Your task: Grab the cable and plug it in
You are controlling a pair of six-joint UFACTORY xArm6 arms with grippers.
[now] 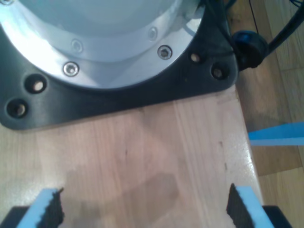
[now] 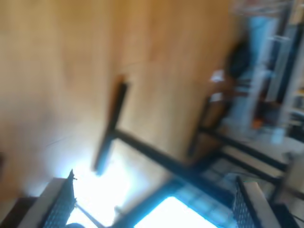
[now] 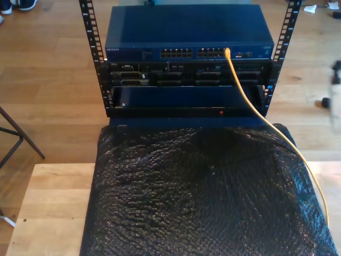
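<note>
From the exterior view I see the cable (image 3: 277,130) with its plug end seated in a port on the front of the blue switch (image 3: 189,33), toward the exterior view's right of the port row; from there it drops across the rack (image 3: 186,85) front, runs over the black bubble wrap (image 3: 202,192) and goes out of sight over the wrap's right edge. The wrap covers most of the pale wooden table (image 3: 53,208). My first wrist view shows something else: my first pincer (image 1: 145,206) points down at a bare wooden table top (image 1: 156,156), its two blue fingers (image 1: 242,204) with black pads standing wide apart with nothing between them, so it is open and empty. Just beyond them sits a black base plate (image 1: 118,102) carrying a round silver arm base (image 1: 109,42), and a strip of blue tape (image 1: 278,135) lies on the floor past the table's edge. My second wrist view is badly blurred: my second pincer (image 2: 154,199) is spread open and empty, facing wood flooring (image 2: 71,57) and dark metal bars (image 2: 152,152) that I cannot identify. Bright glare washes out the area between its fingers.
</note>
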